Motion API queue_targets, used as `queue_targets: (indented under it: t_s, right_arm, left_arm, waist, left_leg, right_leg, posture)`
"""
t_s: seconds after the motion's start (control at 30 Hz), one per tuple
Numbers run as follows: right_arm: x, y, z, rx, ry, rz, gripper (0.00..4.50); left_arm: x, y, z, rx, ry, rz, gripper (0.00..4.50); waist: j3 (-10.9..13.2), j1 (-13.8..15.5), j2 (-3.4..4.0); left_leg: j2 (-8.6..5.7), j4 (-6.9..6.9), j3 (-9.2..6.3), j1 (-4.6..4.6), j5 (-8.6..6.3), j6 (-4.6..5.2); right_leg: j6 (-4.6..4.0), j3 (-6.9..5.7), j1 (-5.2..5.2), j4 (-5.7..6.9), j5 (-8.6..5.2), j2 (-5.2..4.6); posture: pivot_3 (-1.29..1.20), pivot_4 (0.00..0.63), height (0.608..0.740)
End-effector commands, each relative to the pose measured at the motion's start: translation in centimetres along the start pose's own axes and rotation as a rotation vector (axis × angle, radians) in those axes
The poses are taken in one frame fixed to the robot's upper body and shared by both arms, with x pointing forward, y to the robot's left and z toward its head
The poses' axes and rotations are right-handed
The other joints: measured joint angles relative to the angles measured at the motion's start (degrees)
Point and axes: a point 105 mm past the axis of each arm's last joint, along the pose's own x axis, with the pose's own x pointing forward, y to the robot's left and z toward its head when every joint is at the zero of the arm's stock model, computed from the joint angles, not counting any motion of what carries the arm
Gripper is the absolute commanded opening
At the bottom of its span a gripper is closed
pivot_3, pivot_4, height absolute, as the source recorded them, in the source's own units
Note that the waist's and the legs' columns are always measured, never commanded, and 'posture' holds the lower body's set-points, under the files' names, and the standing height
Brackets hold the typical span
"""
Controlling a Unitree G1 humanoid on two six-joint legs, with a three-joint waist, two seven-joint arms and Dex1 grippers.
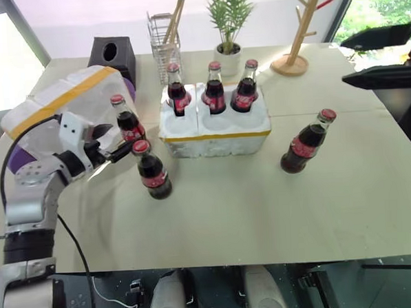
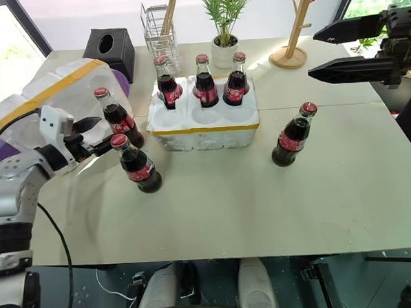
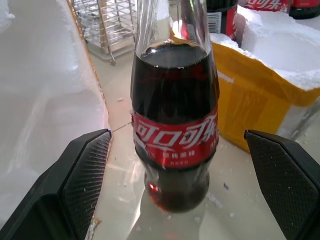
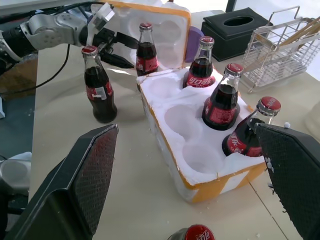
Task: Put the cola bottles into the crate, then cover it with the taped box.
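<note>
3 cola bottles seated in crate, 3 front wells empty; 3 loose. Left gripper spread around bottle at crate's 9 o'clock, presumably for loading; right gripper spread, raised at 2 o'clock. Taped box waiting at 9 o'clock.

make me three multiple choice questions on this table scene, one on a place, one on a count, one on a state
1. Where does the taped box stand?
A. on the crate
B. on the table at the robot's left
C. beside the wooden rack at the far right

2. How many cola bottles already sit in the crate?
A. three
B. five
C. none

3. How is the left gripper set?
A. shut on a bottle's cap
B. open, with the bottle between its fingers, ungripped
C. shut on the crate's rim

Key: 1 B, the box stands left of the crate, by the left arm. 2 A, three bottles fill the back row and three stand outside on the table. 3 B, the left wrist view shows gaps between both fingers and the glass.
</note>
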Motion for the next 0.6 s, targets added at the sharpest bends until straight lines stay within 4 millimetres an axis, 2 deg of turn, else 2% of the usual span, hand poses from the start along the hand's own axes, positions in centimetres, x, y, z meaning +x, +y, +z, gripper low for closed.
queue_targets:
  t_s: [0.03,0.23,0.33,0.4,0.5,0.6]
  right_arm:
    - [-0.4,0.4,1.2,-0.044,-0.038,-0.013,4.5]
    - [-0.2,0.5,1.0,-0.042,-0.04,-0.022,4.5]
    - [-0.1,0.6,0.9,-0.038,-0.043,-0.03,4.5]
    - [-0.2,0.6,0.9,-0.035,-0.044,-0.036,4.5]
    - [-0.2,0.6,0.8,-0.033,-0.046,-0.047,4.5]
    - [-0.3,0.5,0.6,-0.03,-0.048,-0.06,4.5]
  left_arm:
    - [1.1,0.2,0.8,0.026,-0.032,-0.01,4.47]
    - [2.8,1.1,0.4,0.018,-0.037,0.012,4.47]
    - [3.1,1.4,0.5,0.012,-0.054,0.012,3.65]
    - [3.2,1.4,0.5,0.023,-0.051,0.005,2.69]
    - [2.8,1.6,0.7,0.036,-0.043,-0.003,2.61]
    - [2.1,1.7,2.2,0.015,-0.072,-0.025,2.61]
  waist:
    - [0.0,0.25,-0.01]
    - [0.0,0.55,-0.01]
    - [0.0,0.57,-0.01]
    - [-0.01,0.54,-0.02]
    - [-0.01,0.55,-0.02]
    - [0.0,0.44,-0.03]
  left_leg:
    - [0.0,0.02,0.0,0.0,0.0,0.0]
    - [0.1,0.33,-0.01,-0.09,-0.02,0.04]
    - [0.22,0.73,-0.06,-0.34,-0.05,0.08]
    - [0.22,0.78,-0.07,-0.39,-0.08,0.14]
    - [0.22,0.79,-0.08,-0.39,-0.13,0.22]
    - [0.23,0.79,-0.09,-0.42,-0.13,0.22]
  right_leg:
    - [0.0,0.0,0.0,0.01,0.0,0.02]
    - [0.0,-0.01,0.03,0.05,0.0,0.14]
    - [0.0,-0.06,-0.01,0.08,0.0,0.23]
    - [0.01,-0.05,-0.02,0.07,0.01,0.22]
    - [0.01,-0.05,-0.03,0.08,0.01,0.22]
    - [0.01,-0.06,-0.05,0.08,0.01,0.23]
  posture:
    - [0.0,0.15,0.74]
    - [0.0,0.15,0.74]
    - [0.0,0.15,0.74]
    - [0.0,0.15,0.74]
    - [0.0,0.15,0.74]
    - [0.0,0.15,0.74]
